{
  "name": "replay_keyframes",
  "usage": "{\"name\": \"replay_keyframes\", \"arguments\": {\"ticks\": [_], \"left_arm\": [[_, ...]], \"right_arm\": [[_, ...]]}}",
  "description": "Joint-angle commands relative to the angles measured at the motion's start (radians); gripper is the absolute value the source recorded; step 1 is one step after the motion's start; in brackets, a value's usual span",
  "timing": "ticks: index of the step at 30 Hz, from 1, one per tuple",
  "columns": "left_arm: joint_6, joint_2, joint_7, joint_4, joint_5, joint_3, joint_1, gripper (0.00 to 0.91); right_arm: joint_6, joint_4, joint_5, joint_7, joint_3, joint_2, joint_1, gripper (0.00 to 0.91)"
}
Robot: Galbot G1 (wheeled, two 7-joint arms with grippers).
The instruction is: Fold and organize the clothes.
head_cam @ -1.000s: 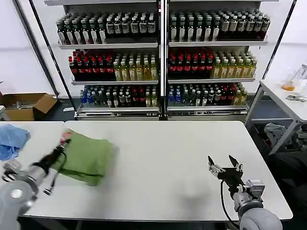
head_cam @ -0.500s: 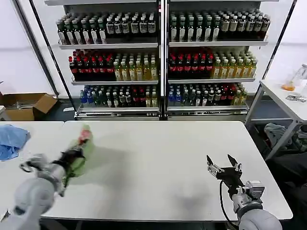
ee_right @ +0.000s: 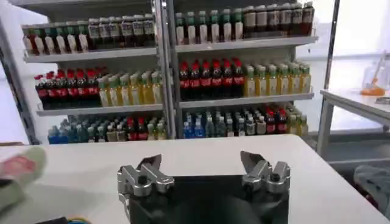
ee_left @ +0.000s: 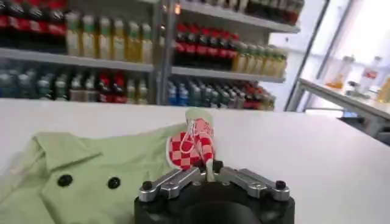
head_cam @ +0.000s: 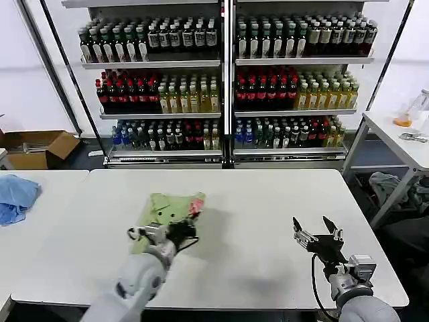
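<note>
The light green shirt (head_cam: 161,209) lies bunched near the middle of the white table (head_cam: 268,201), its red-and-white label (head_cam: 196,204) lifted at its right side. My left gripper (head_cam: 179,233) is at the shirt's near edge, shut on the fabric by the label. In the left wrist view the collar and two dark buttons of the shirt (ee_left: 91,167) show, and the checked label (ee_left: 192,146) rises straight out of my left gripper (ee_left: 207,171). My right gripper (head_cam: 315,236) hovers open over the table's right part, its jaws wide apart with nothing in them (ee_right: 204,163).
A light blue cloth (head_cam: 15,194) lies on the neighbouring table at far left. Shelves of bottles (head_cam: 224,80) stand behind the table. A side table (head_cam: 402,137) is at the right, a cardboard box (head_cam: 37,146) on the floor at the left.
My left gripper has swept from the table's left edge to its middle, carrying the shirt along by the label. The right gripper has barely moved.
</note>
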Motion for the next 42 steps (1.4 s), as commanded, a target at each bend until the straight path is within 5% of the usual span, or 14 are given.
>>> {"name": "replay_keyframes", "arguments": {"ticks": [1,2,10,16,25,42], "left_arm": [[-0.031,-0.202,-0.04,0.153,0.046,0.229,-0.148,0.464],[-0.042,-0.217,-0.038,0.16,0.031,0.234,-0.154,0.907],[-0.171,-0.264,-0.011,0.12,0.096,0.224,-0.127,0.907],[-0.213,-0.149,-0.006,-0.056,0.062,0.051,-0.011,0.907],[-0.218,0.046,0.001,-0.192,-0.008,-0.343,0.21,0.907],[-0.207,0.033,-0.008,-0.247,0.039,-0.475,0.386,0.907]], "right_arm": [[0.0,0.005,-0.003,0.0,0.003,0.0,-0.003,0.907],[-0.001,0.006,-0.005,-0.001,0.001,0.0,-0.002,0.907],[-0.001,0.005,-0.014,-0.005,-0.017,-0.009,0.017,0.907],[0.014,-0.037,-0.031,0.006,-0.086,0.0,0.067,0.907],[-0.003,-0.193,0.076,0.073,-0.278,0.067,0.223,0.907],[-0.034,-0.512,0.162,0.228,-0.417,0.24,0.428,0.907]]}}
